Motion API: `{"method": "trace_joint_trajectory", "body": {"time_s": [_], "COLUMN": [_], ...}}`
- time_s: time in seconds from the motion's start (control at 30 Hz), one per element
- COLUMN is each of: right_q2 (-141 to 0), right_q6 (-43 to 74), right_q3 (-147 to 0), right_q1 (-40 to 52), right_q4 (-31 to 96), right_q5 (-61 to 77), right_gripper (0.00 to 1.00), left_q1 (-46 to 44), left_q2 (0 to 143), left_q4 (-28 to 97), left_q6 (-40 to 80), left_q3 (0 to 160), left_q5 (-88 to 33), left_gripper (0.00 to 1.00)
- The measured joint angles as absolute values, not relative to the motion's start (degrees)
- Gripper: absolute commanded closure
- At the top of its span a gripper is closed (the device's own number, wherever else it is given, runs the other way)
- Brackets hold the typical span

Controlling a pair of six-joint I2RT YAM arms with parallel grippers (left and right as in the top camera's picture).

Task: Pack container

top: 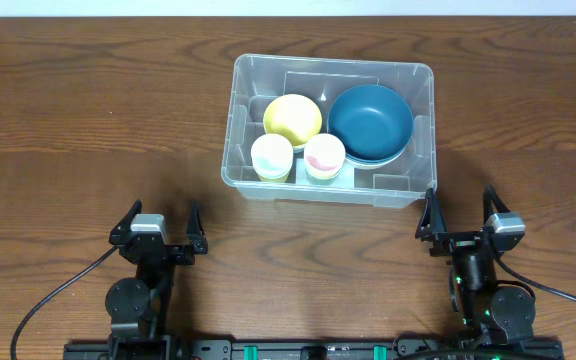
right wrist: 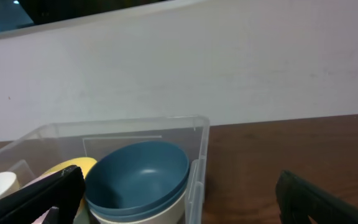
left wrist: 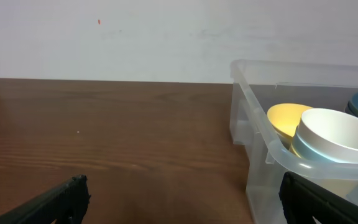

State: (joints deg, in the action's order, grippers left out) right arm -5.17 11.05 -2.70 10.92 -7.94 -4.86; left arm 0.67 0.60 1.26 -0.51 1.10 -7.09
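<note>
The container (top: 333, 63) sits at upper centre, holding a yellow bowl (top: 292, 118), a blue bowl (top: 370, 122) and 2 cups (top: 272, 155). The left gripper (top: 164, 210), lower left, and the right gripper (top: 459, 196), lower right, both gape empty. Packing looks done; any retreat should steer clear of the near corner.

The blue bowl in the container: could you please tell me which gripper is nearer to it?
Right. The right gripper sits just off the near right corner of the container, close to the blue bowl. The left gripper is farther away, out beyond the container's left side.
</note>
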Motion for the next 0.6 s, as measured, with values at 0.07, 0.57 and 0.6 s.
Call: {"method": "trace_joint_trajectory", "body": {"time_s": [0.07,0.57,0.6], "right_q2": [-5.0,-0.7,-0.7], "right_q6": [11.0,11.0,11.0], "right_q3": [-2.3,-0.5,-0.5], "right_q1": [10.9,10.9,10.9], "right_q4": [-7.9,1.7,3.0], "right_q5": [-4.8,-4.2,-4.2], "right_gripper": [0.01,0.01,0.01], "left_q1": [0.7,0.7,0.7], "left_q2": [0.6,0.6,0.6], "left_q4": [1.3,1.3,1.3], "left_q6": [-0.5,-0.5,-0.5], "left_q3": [1.1,1.1,1.1], "left_q5": [-7.1,-7.1,-7.1], "left_gripper": [0.02,0.02,0.02]}}
